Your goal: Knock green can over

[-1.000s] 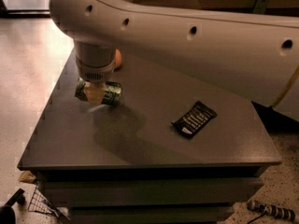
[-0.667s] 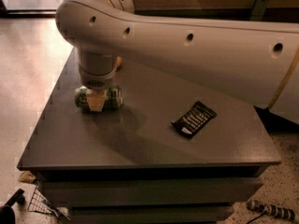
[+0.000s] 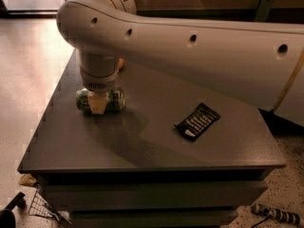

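Note:
The green can point(image 3: 113, 100) lies on its side on the grey table point(image 3: 142, 141), near the far left part of the top. My gripper point(image 3: 98, 103) hangs straight down from the big white arm and sits right over the middle of the can, covering it; only the can's two ends show on either side. A sliver of the orange fruit point(image 3: 121, 63) shows behind the arm's wrist.
A black snack packet point(image 3: 197, 121) lies on the table to the right of centre. The white arm point(image 3: 199, 51) spans the upper view from the right. Below the table's front, a wire piece point(image 3: 42, 205) and a dark tool point(image 3: 278, 215) lie on the floor.
The arm has barely moved and the wrist has come down a little. The can stays on its side, now showing on both sides of the gripper.

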Controlling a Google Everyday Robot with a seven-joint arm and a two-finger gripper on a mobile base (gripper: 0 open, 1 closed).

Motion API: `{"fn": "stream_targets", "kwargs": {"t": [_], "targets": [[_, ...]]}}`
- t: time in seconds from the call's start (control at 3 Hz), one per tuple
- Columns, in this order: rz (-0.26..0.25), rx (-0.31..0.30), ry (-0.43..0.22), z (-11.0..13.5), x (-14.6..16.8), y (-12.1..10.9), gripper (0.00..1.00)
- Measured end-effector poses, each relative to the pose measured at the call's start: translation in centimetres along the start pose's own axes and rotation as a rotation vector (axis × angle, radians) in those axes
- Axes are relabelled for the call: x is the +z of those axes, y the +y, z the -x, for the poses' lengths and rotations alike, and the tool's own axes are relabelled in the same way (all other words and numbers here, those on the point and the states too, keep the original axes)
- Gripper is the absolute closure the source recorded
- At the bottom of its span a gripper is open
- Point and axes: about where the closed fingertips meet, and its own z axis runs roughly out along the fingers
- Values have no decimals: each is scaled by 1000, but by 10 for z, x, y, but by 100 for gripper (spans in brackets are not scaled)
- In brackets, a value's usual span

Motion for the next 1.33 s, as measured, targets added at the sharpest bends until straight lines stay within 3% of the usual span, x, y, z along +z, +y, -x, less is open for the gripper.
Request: {"fn": "stream_targets", "kwargs": {"t": [0.67, 1.0, 1.33], "targets": [[0, -1, 1, 0, 0, 1, 12], [0, -2, 2, -1, 0, 1, 0], [0, -2, 2, -1, -1, 1, 0]]}}
